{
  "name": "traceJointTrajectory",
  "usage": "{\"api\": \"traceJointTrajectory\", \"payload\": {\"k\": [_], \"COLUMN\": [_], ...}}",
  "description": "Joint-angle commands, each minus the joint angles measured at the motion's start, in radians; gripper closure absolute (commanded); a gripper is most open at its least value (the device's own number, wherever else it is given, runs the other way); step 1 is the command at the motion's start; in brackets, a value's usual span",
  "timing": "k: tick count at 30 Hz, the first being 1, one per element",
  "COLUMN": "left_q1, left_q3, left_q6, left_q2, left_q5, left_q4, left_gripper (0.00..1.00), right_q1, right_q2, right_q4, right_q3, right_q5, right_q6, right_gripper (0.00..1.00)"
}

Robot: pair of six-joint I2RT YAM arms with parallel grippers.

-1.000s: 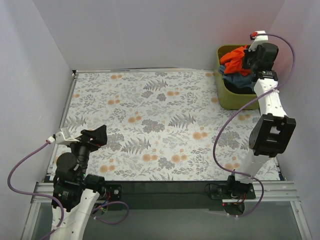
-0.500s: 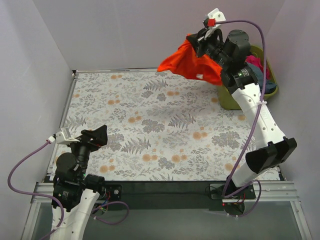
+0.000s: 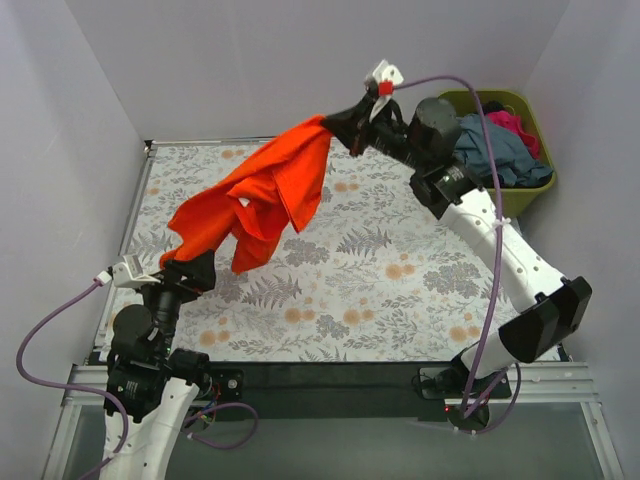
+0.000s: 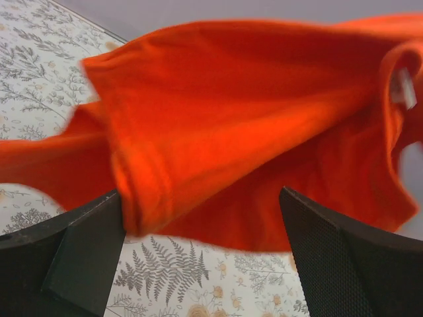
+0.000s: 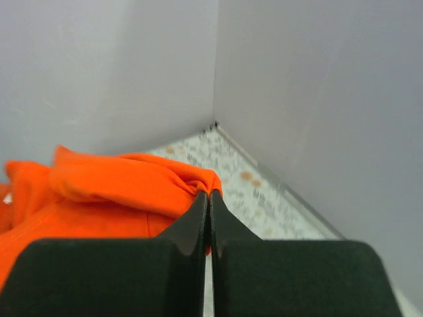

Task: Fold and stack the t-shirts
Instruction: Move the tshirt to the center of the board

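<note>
Right claw (image 3: pixel 338 122) clenched on orange-red t-shirt (image 3: pixel 270 190), swung clear of olive-green basket (image 3: pixel 522 200), cloth now streaming mid-air over floral table (image 3: pixel 400 300). Left claw (image 3: pixel 190 272) spread wide beneath trailing end. Likely ready for spreading flat

Orange-red t-shirt (image 3: pixel 275 185): soft matt cloth; basket (image 3: pixel 505 95) seemingly plastic.

Pretty sure this is a robotics lab test cell, not anyone's home. The tabletop sits boxed in by plain pale grey panel walls (image 3: pixel 250 70), with a floral-print cloth (image 3: pixel 330 270) stretched flat over it. There's a bare aluminium frame rail (image 3: pixel 570 378) at the near edge, two white-and-black robot arms (image 3: pixel 500 250) bolted there, and loose purple cables (image 3: pixel 47 311) looping around.
</note>
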Motion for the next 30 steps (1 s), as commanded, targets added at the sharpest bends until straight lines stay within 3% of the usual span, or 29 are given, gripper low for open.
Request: {"api": "traceJointTrajectory", "payload": {"k": [1,6,7,8,10,11,13,15,16,21,23,27,30], "left_q1": [-0.002,-0.002,-0.002,-0.002,-0.002,-0.004,-0.004,-0.004,-0.004,-0.006,-0.006,-0.010,-0.019], "left_q3": [-0.020,-0.032,-0.035,-0.038,-0.048,-0.048,-0.046,-0.040,-0.035,0.004,0.004,0.035,0.049], "left_q6": [0.031,0.047,0.041,0.030,-0.001,-0.013,-0.047,-0.060,-0.061,-0.053,-0.050,-0.036,-0.039], "left_q2": [0.037,0.115,0.126,0.140,0.195,0.218,0.306,0.385,0.469,0.735,0.814,0.917,0.989], "left_q5": [0.045,0.115,0.138,0.149,0.195,0.201,0.215,0.241,0.258,0.402,0.395,0.350,0.323], "left_q4": [0.030,0.074,0.082,0.094,0.104,0.105,0.104,0.096,0.094,0.084,0.087,0.102,0.108], "left_gripper": [0.15,0.15,0.15,0.15,0.15,0.15,0.14,0.13,0.02,0.02,0.02,0.02,0.02], "right_q1": [-0.012,-0.118,-0.185,-0.222,-0.294,-0.299,-0.296,-0.293,-0.279,-0.253,-0.250,-0.249,-0.249], "right_q2": [-0.110,-0.193,-0.224,-0.239,-0.287,-0.302,-0.334,-0.348,-0.364,-0.378,-0.370,-0.336,-0.296], "right_q4": [0.069,0.068,0.061,0.054,0.023,0.002,-0.066,-0.116,-0.180,-0.274,-0.288,-0.299,-0.301], "right_q3": [-0.298,-0.730,-0.772,-0.814,-0.877,-0.880,-0.866,-0.856,-0.854,-0.908,-0.931,-0.961,-0.958], "right_q5": [0.154,0.371,0.388,0.396,0.385,0.383,0.324,0.281,0.272,0.215,0.212,0.238,0.247], "right_q6": [-0.003,0.138,0.170,0.234,0.239,0.197,0.152,0.109,0.097,0.058,0.063,0.061,0.052], "right_gripper": [0.99,0.97,0.93,0.77,0.63,0.54,0.47,0.45,0.46,0.45,0.41,0.20,0.18]}}
